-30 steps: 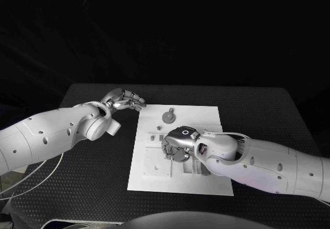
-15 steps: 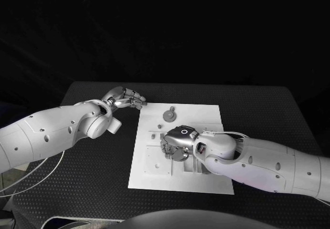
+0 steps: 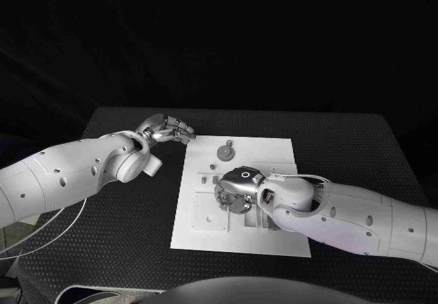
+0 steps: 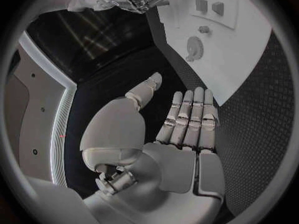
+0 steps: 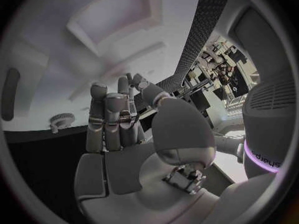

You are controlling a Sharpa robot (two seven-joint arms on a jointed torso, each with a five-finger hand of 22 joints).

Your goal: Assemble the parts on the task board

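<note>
Right hand (image 3: 235, 190) over the board (image 3: 206, 228)
Its grasp: cannot tell; left hand (image 3: 167, 131) empty, fingers straight; legible writing: "sharpa" on the robot's arm

The head camera looks steeply down on the black table (image 3: 365, 158) from above, with the task board (image 3: 274, 155) central. Each wrist camera sits close behind its own palm, fisheye. The board appears in all three views.

Right hand (image 5: 124, 134) over task board (image 5: 93, 50)
</note>
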